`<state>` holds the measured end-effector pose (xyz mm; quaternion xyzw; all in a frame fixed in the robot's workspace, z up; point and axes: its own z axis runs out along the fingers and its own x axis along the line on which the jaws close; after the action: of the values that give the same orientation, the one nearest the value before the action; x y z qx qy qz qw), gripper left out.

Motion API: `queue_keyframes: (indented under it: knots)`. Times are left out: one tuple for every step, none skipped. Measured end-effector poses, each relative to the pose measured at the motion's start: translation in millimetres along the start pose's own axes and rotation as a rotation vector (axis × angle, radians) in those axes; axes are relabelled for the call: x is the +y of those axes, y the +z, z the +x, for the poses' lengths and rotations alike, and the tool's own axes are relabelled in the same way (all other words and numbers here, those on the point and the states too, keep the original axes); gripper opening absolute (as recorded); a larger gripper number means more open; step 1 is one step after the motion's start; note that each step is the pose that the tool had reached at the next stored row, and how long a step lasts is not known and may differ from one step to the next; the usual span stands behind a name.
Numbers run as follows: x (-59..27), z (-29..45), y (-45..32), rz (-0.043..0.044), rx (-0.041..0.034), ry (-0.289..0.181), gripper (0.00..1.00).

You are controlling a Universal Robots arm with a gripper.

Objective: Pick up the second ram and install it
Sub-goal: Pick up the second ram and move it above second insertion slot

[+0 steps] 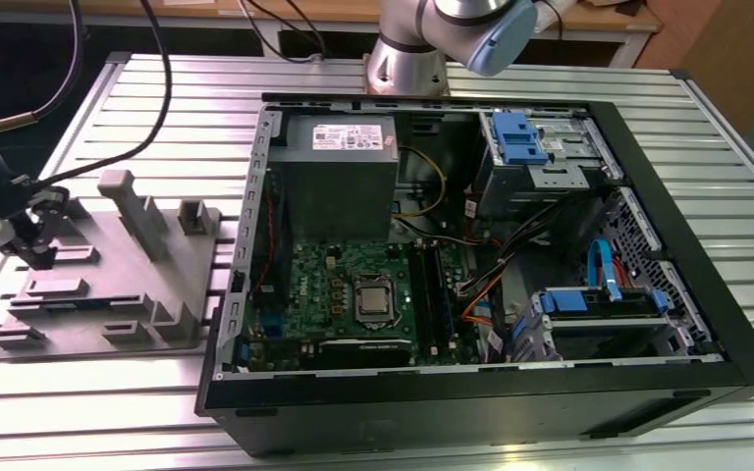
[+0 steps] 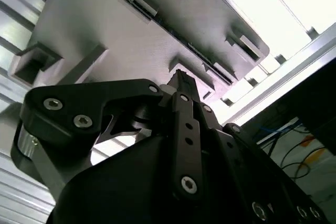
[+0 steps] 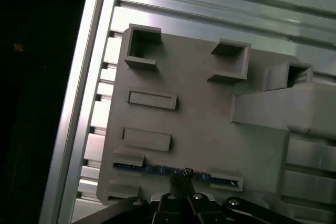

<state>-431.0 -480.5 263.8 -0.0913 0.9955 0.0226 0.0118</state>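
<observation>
**Gripper clear of the RAM stick in its tray**
The gripper (image 3: 181, 180) has its fingers (image 2: 181, 88) shut above the tray, clear of the second ram (image 3: 151, 169). It stands edge-up in the grey fixture tray (image 3: 199, 124), at the exterior view's left beside the open computer case (image 1: 698, 294).

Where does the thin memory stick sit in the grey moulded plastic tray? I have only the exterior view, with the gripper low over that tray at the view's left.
Observer: In the first wrist view the thin bluish memory stick stands on edge in a narrow slot along one side of the grey moulded plastic tray.
Operator: How is the gripper placed against it?
Observer: The black gripper is above the tray, clear of the stick.
Operator: Are the stick's ends free?
Observer: No, each end sits inside one of two small grey end blocks of the tray.
</observation>
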Motion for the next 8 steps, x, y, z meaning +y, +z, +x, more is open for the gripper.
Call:
queue_keyframes:
  knots:
    - [-0.1, 0.0, 0.2, -0.0005, 0.0008, -0.018, 0.07]
    - [-0.1, 0.0, 0.5, -0.001, 0.0015, -0.036, 0.07]
    - [-0.1, 0.0, 0.7, -0.0015, 0.0023, -0.054, 0.07]
    - [-0.1, 0.0, 1.0, -0.0021, 0.003, -0.073, 0.07]
    - [-0.1, 0.0, 1.2, -0.0025, 0.0039, -0.091, 0.07]
    - [-0.1, 0.0, 1.4, -0.003, 0.0046, -0.109, 0.07]
    - [-0.1, 0.0, 1.6, -0.0035, 0.0054, -0.127, 0.07]
    - [-0.1, 0.0, 1.8, -0.004, 0.0062, -0.145, 0.07]
